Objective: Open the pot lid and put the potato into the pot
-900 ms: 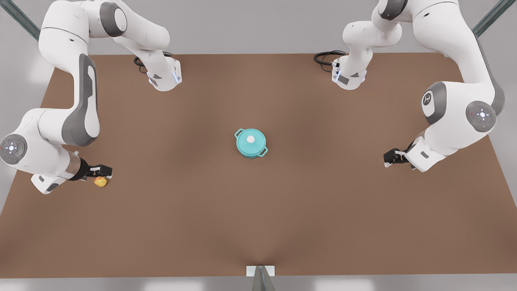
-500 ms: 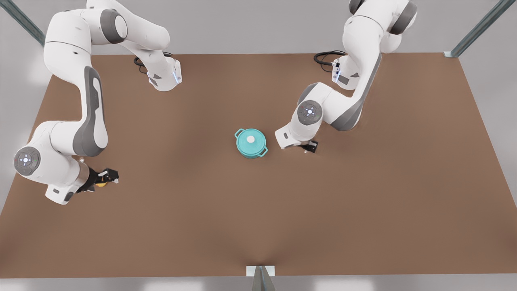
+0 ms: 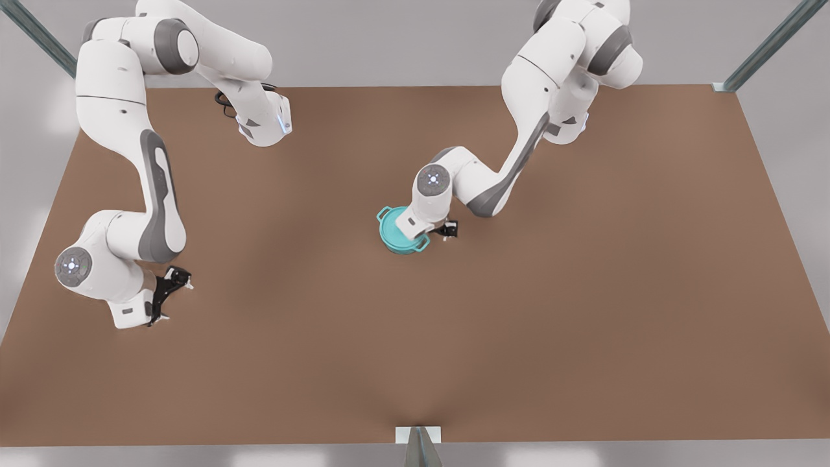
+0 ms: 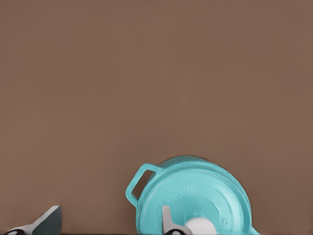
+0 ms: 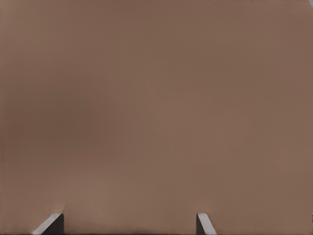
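**Left gripper spread over the lidded pot, right gripper spread above bare table**

You have the left gripper [image 4: 110, 228] at the pot [image 3: 397, 244], near the middle of the table [image 3: 583, 311]. Its fingers [image 4: 167, 221] are spread wide, clamping nothing; in the left wrist view one of them stands just beside the white knob [image 4: 201, 225]. The pot lid [image 4: 195, 193] sits flat on the pot, closed.

Your right gripper [image 3: 167, 295] is well apart, toward the front view's left. Its fingers [image 5: 204, 224] are spread too, with brown tabletop between them.
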Controlling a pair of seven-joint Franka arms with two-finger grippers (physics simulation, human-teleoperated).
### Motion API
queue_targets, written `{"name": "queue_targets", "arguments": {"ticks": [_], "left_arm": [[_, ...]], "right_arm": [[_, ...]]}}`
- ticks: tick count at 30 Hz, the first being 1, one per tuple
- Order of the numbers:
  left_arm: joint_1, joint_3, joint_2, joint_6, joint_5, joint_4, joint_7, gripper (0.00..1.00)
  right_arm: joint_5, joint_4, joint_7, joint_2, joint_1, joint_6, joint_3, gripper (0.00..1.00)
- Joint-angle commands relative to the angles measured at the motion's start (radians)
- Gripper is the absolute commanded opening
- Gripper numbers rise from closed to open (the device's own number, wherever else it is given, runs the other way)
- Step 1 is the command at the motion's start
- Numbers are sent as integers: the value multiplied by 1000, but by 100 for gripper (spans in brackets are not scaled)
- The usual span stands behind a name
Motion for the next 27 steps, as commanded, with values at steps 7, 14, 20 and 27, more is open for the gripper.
{"name": "queue_targets", "arguments": {"ticks": [7,14,20,27], "left_arm": [[-51,0,4,42,36,-15,-415,100],[-89,0,40,125,39,7,-460,100],[-126,2,78,141,51,5,-484,100],[-132,2,101,164,79,2,-501,100]], "right_arm": [[-71,-112,-561,-13,-36,340,-17,100],[-52,-173,-551,-25,-53,335,-18,100],[6,-235,-540,-22,-56,332,-35,100],[6,-235,-543,18,-60,314,-70,100]]}}
